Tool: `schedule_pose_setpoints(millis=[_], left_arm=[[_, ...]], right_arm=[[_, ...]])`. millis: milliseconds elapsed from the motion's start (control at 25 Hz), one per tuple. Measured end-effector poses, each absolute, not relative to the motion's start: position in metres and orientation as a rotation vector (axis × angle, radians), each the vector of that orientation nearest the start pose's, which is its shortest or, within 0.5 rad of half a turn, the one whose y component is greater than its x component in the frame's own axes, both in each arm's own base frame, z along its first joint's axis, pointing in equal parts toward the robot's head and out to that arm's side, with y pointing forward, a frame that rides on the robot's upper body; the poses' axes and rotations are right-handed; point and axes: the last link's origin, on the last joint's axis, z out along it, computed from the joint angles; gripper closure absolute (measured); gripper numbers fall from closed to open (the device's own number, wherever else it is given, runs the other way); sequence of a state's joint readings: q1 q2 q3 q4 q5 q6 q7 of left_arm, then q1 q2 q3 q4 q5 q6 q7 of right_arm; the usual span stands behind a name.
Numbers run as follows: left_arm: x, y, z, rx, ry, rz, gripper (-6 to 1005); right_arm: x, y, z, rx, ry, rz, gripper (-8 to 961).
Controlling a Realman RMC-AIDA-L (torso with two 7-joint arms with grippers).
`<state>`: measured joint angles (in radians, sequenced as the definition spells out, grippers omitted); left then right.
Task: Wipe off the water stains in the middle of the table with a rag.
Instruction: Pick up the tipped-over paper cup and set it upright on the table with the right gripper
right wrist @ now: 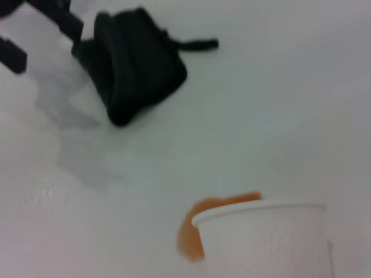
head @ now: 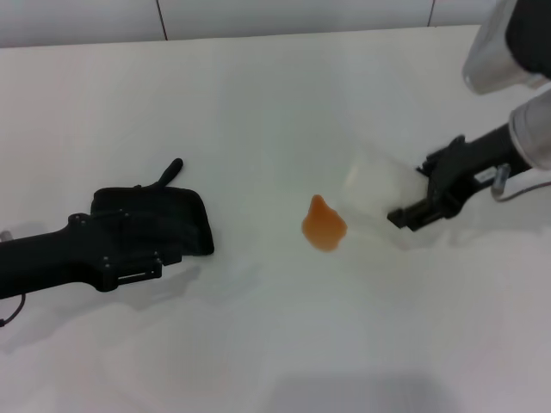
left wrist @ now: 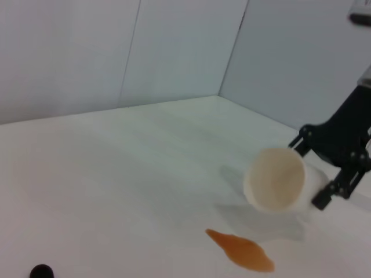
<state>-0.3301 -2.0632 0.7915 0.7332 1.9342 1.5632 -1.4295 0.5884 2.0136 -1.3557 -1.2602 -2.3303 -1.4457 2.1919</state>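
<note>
the white counter (head: 258, 344) lay bare along its near edge, and no brand, label or readable writing showed on anything in view. nearest the robot on its left side, the left pincer (head: 142, 258) lay low over the counter at the near end of the rag (head: 164, 219); whether its fingers were apart or together could not be told, since black arm and black cloth ran into each other. the rag was a folded black cloth lying flat, with a narrow tail (head: 170, 172) sticking out toward the far side. near the middle of the counter, well apart from the rag, sat the water stains (head: 324, 225), one small orange teardrop puddle with its point toward the far side. just to the right of the puddle, the right pincer (head: 413, 202) was clamped on an opaque white cup (head: 379, 191), tilted on its side with its open mouth turned toward the puddle and the rag; the left wrist view showed that mouth as a pale round opening. past the counter's far edge stood a plain light wall (head: 258, 17).
</note>
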Motion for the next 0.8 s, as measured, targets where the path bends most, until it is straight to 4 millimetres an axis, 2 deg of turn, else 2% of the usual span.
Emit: schedule_pose_setpoints(millis=[280,600,800], left_arm=[[-0.306,0.285,0.009,-2.665,-0.79,-0.645,245],[-0.304,0.287,0.01,-2.666,-0.783,-0.645,243],[-0.306,0.289,0.01,-2.653,-0.789,-0.629,243]], right_arm=[[0.171,0.361,0.016,-2.805,0.447,0.063,238],[0.191,0.345,0.011,-2.773,0.277,0.463,237],[0.214,0.339,0.001,-2.68,0.196,0.675,237]])
